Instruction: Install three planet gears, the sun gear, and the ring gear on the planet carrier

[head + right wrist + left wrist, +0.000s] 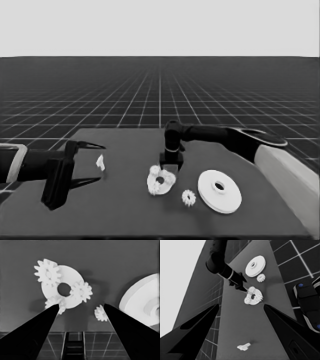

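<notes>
Items before you, operator:

- Smaller round part [160, 181]: mid-table, flat. Three planet gears [48, 272] sit on its face around the centre hole; one is partly hidden behind a finger in the right wrist view, so its seating is uncertain.
- Fourth gear [188, 197]: loose on the table, between the smaller and larger round parts.
- Larger round part [219, 190]: flat, right of the loose gear.
- Thin white piece [101, 162]: toward the left end.
- Right gripper [171, 161]: just above the smaller round part's far edge, fingers spread, holding nothing.
- Left gripper [92, 163]: waiting at the table's left end, fingers wide apart, empty.
</notes>
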{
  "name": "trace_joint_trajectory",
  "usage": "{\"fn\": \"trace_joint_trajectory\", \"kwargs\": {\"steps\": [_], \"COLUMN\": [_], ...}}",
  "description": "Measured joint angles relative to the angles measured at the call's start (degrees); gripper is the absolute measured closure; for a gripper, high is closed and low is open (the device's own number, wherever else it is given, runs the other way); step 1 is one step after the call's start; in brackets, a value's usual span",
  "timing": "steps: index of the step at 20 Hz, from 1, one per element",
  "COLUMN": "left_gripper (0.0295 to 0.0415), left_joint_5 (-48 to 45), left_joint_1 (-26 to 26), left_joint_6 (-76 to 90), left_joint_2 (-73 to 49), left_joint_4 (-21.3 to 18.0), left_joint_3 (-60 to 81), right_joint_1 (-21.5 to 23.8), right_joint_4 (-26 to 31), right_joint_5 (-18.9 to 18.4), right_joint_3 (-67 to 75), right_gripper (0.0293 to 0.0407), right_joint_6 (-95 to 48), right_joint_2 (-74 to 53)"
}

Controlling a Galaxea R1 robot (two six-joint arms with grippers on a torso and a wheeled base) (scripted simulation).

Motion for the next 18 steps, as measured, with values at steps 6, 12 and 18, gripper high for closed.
{"fn": "trace_joint_trajectory", "kwargs": {"steps": [6, 12, 18], "left_gripper": [0.0326, 0.0326, 0.0326], "left_joint_5": [0.0, 0.0, 0.0], "left_joint_1": [0.0, 0.0, 0.0], "left_joint_6": [0.0, 0.0, 0.0], "left_joint_2": [0.0, 0.0, 0.0], "left_joint_4": [0.0, 0.0, 0.0], "left_joint_3": [0.0, 0.0, 0.0], "right_joint_1": [-0.58, -0.59, -13.86], "right_joint_4": [-0.84, -0.9, -14.02], "right_joint_5": [-1.85, -1.98, 0.3], "right_joint_3": [26.67, 29.35, 22.6], "right_gripper": [0.0315, 0.0315, 0.0315], "right_joint_6": [10.35, 11.03, 6.22], "right_joint_2": [-16.21, -18.13, -16.75]}}
